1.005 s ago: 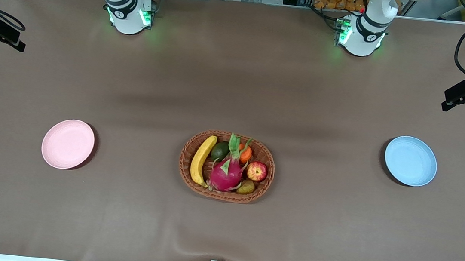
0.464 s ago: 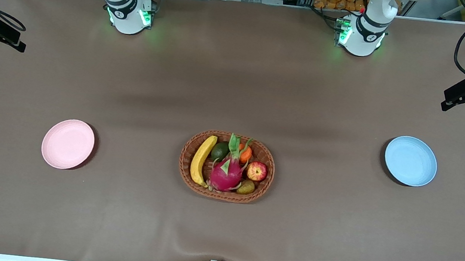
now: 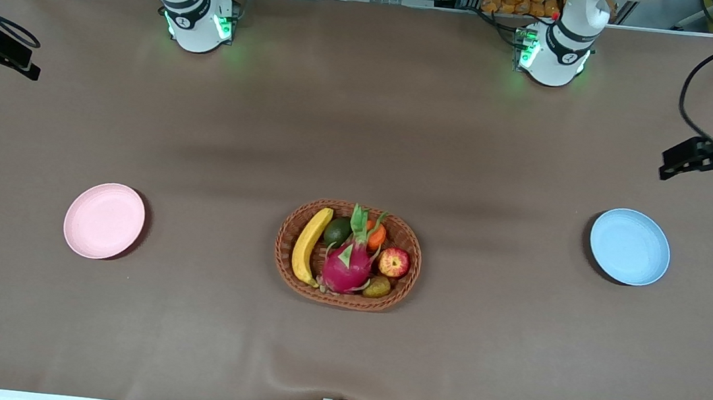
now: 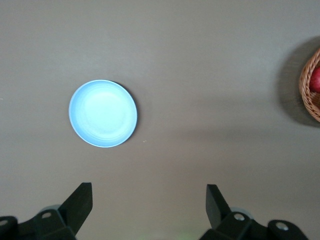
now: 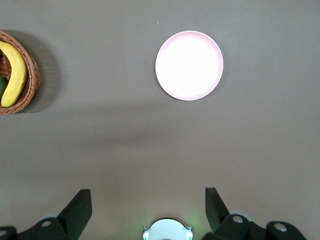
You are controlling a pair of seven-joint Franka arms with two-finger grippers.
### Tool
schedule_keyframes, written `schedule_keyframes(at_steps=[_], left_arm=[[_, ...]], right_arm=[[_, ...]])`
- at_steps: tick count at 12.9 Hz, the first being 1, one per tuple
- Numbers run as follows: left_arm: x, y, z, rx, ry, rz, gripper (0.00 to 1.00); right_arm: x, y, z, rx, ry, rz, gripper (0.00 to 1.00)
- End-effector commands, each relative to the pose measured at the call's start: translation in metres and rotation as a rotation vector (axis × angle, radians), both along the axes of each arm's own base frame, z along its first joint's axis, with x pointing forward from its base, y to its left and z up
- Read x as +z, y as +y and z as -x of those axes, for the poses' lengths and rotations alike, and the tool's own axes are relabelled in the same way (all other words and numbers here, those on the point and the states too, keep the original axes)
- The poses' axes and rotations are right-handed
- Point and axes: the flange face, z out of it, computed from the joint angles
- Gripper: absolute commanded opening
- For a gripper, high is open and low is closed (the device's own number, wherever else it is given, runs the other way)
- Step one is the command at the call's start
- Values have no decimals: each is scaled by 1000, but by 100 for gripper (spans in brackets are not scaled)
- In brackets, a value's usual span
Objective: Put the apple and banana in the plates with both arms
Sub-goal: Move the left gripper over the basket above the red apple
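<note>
High over the worktop (image 3: 364,128), left hand (image 4: 149,202) and right hand (image 5: 148,205) hover, fingers apart; apple (image 3: 394,262), banana (image 3: 308,245) in basket (image 3: 411,278).

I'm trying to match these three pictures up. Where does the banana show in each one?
Front view: the banana lies in the wicker basket, at the basket's end toward the right arm's end of the table.
Left wrist view: not in it; only a bit of the basket's rim and some red fruit show.
Right wrist view: the banana shows at the picture's edge, in the basket.
Shared landmark: the wicker basket.
</note>
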Motion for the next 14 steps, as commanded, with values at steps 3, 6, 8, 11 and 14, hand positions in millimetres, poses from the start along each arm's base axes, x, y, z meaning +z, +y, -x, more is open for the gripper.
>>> schedule_keyframes(at_steps=[3, 6, 8, 11, 14], left_arm=[[-29, -44, -34, -23, 32, 14, 100], [-48, -84, -42, -32, 40, 15, 100], [-69, -113, -47, -32, 49, 13, 100], [-97, -156, -50, -25, 49, 9, 100], [-134, -200, -59, -58, 15, 21, 100]], right_arm=[[0, -1, 0, -4, 12, 11, 100], [0, 0, 0, -3, 11, 10, 100], [-1, 0, 0, -2, 13, 8, 100], [-3, 0, -1, -2, 16, 8, 100], [-3, 0, -1, -2, 16, 8, 100]])
